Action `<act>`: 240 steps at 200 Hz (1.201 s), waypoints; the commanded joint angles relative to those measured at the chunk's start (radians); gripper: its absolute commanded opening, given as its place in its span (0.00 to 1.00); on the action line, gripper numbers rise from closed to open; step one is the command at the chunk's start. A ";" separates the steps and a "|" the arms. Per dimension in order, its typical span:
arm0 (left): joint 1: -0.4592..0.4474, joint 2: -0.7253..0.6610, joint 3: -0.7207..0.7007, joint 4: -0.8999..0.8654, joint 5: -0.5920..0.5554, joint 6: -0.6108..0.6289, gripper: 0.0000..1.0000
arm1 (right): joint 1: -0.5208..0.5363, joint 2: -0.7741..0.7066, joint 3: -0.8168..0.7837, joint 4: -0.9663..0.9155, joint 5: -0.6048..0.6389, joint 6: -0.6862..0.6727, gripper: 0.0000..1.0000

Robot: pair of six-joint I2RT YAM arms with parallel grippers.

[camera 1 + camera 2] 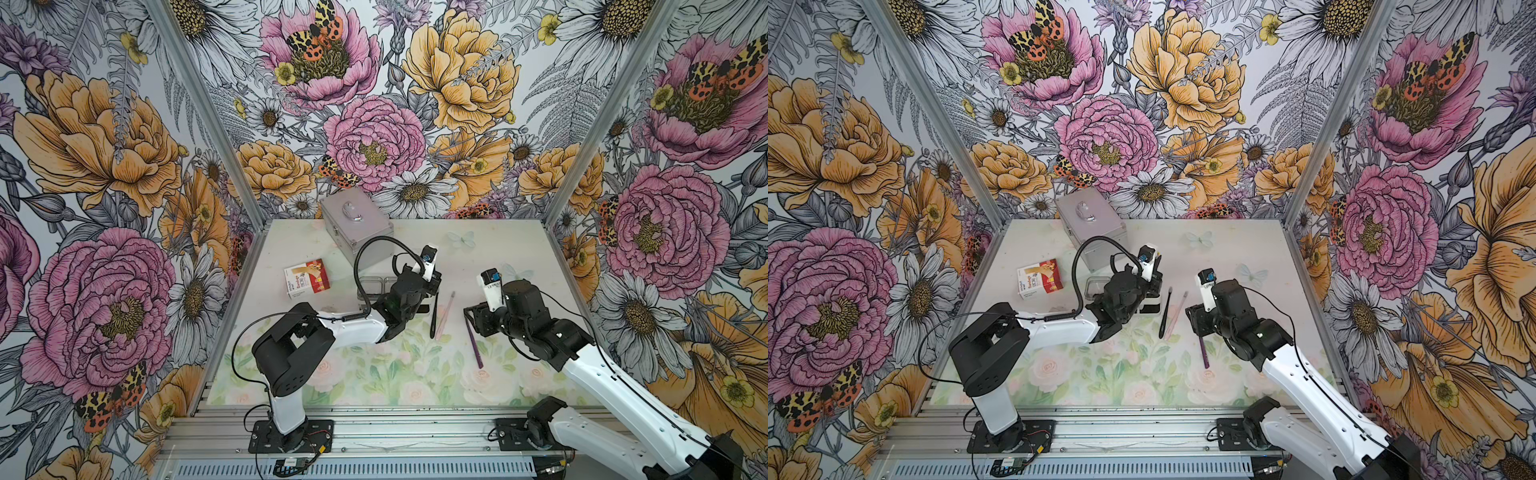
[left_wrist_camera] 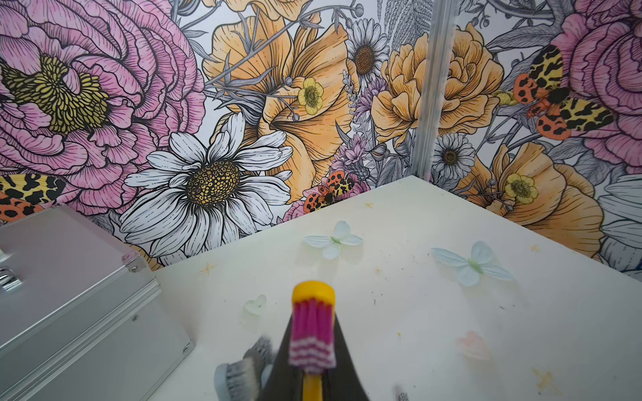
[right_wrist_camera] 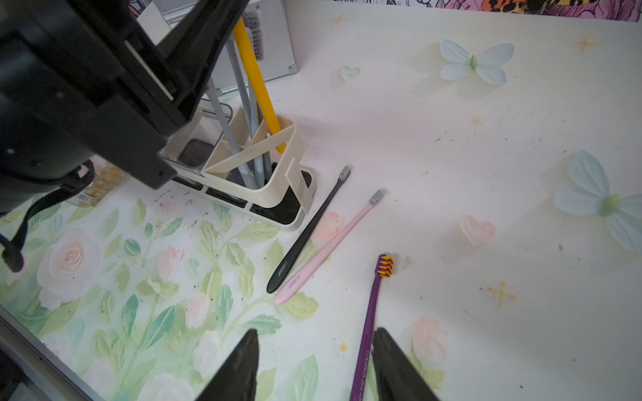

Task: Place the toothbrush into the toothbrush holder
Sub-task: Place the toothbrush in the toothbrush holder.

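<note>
Right gripper jaws apart, straddling purple toothbrush handle, near toothbrush holder. Left gripper clamped on yellow toothbrush, tilted, handle tip at holder's white slotted end rim; inside or not, can't tell.

Reaches forward with the left arm, wrist held nearly level, left gripper clamped tight on the toothbrush (dark fingers pressed against its handle). Extends the right arm low and inward, right gripper angled downward, jaws parted halfway, gripping nothing.
</note>
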 commanded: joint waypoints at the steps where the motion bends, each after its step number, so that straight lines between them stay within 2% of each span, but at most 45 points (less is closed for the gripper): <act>1: 0.010 0.051 0.009 -0.025 -0.008 -0.031 0.00 | -0.007 -0.007 -0.001 0.002 0.002 -0.010 0.54; 72: 0.014 0.055 0.012 -0.038 0.009 -0.047 0.00 | -0.012 -0.008 -0.003 0.000 0.013 -0.010 0.54; 84: 0.015 0.050 0.011 -0.038 0.016 -0.045 0.04 | -0.013 -0.008 -0.003 0.001 0.015 -0.011 0.54; 110: 0.009 0.040 0.006 -0.036 0.024 -0.037 0.07 | -0.015 -0.005 -0.003 0.001 0.019 -0.010 0.54; 161: -0.013 0.035 0.001 -0.031 0.023 -0.011 0.27 | -0.021 -0.001 -0.004 0.001 0.021 -0.009 0.54; 230: -0.029 0.034 0.004 -0.028 0.014 0.000 0.37 | -0.029 -0.005 -0.008 0.000 0.019 -0.004 0.54; 240: -0.029 -0.003 0.004 -0.027 0.011 0.002 0.39 | -0.030 -0.005 -0.006 -0.001 0.019 -0.004 0.54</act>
